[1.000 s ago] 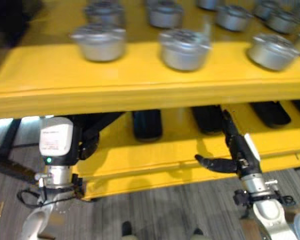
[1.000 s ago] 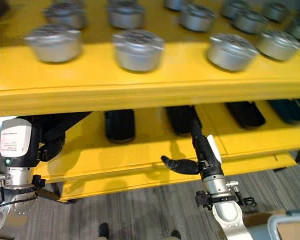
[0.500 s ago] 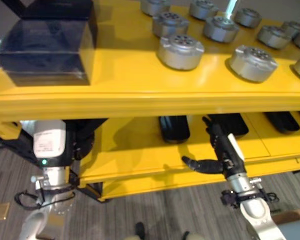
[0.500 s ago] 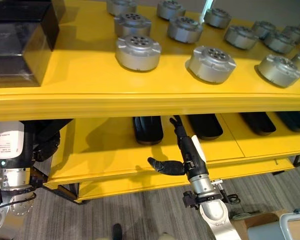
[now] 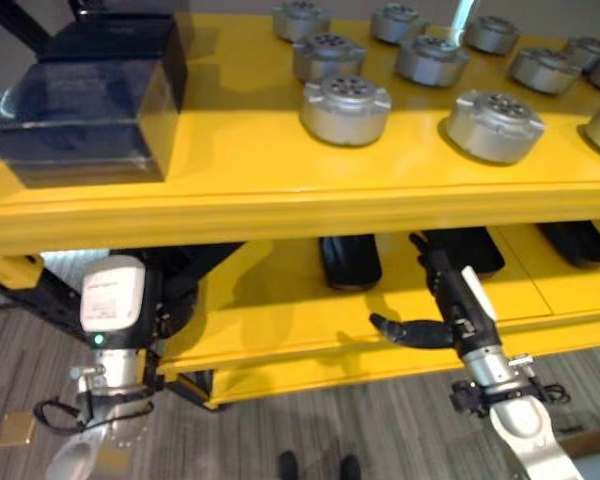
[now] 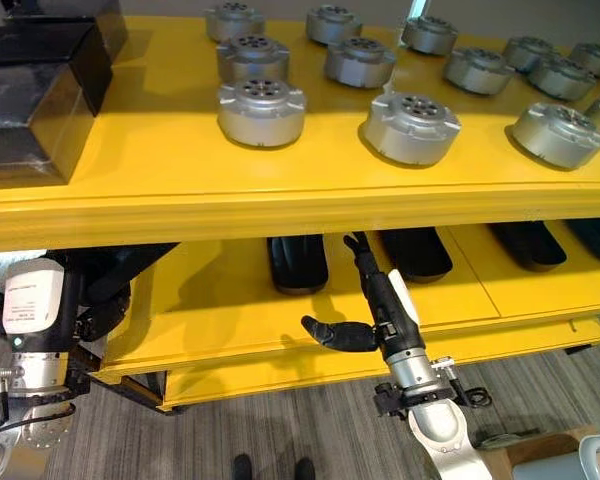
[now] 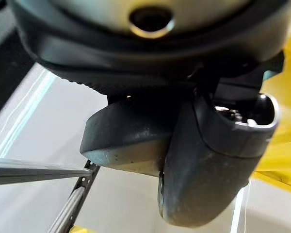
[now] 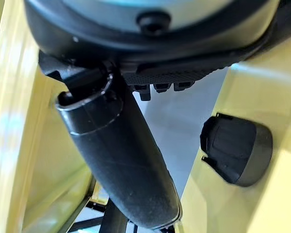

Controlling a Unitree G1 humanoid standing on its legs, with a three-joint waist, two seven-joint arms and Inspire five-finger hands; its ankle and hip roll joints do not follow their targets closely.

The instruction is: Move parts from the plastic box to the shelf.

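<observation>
- Metal round parts (image 6: pixel 261 111) on the yellow shelf (image 6: pixel 280 190) look heavy, rigid, smooth; grip around the rim.
- Right hand (image 6: pixel 372 300), below the shelf's top board, is straight-fingered and empty.
- Left hand (image 7: pixel 184 160): closed; cannot tell whether it is empty.

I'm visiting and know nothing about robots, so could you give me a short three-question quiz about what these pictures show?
1. True or false: the right hand holds a silver part.
2. Where does the dark plastic box stand? A) on the floor B) at the left end of the top yellow shelf C) on the lower shelf
3. Fill in: the round silver parts stand on the ____ shelf, and the black trays lie on the shelf below.

Key: 1. False: its fingers are straight, reaching in over the lower shelf, holding nothing. 2. B. 3. top.
</observation>
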